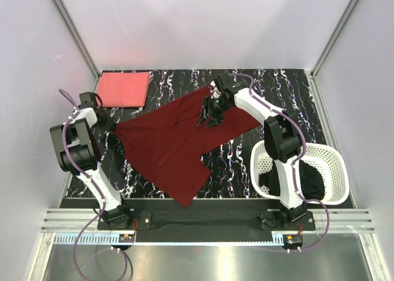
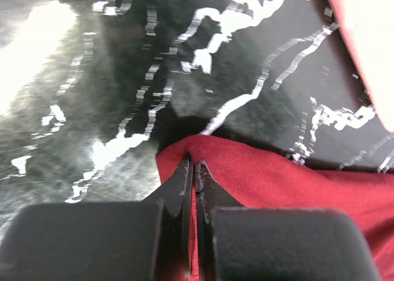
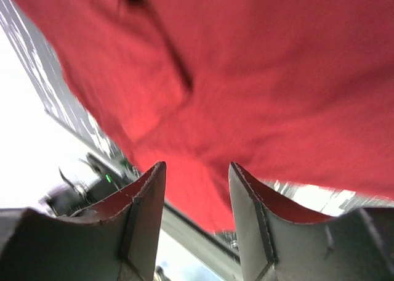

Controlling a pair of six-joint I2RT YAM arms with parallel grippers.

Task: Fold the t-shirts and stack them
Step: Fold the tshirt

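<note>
Across the middle of the black, white-veined marble-pattern table (image 1: 283,87) lies the dark maroon red cloth t-shirt (image 1: 172,142), spread loosely and skewed, one corner reaching toward the near edge. At its left edge the left end effector (image 2: 192,165) is pressed together, pinching a raised fold of the maroon cloth. The right end effector (image 3: 197,167) hangs over the shirt's far right part, its fingers spread with nothing between them. A folded coral pink cloth t-shirt (image 1: 123,89) lies flat at the far left corner. The black cloth t-shirt (image 1: 311,182) sits crumpled inside the white plastic lattice basket (image 1: 337,164) at the near right
</note>
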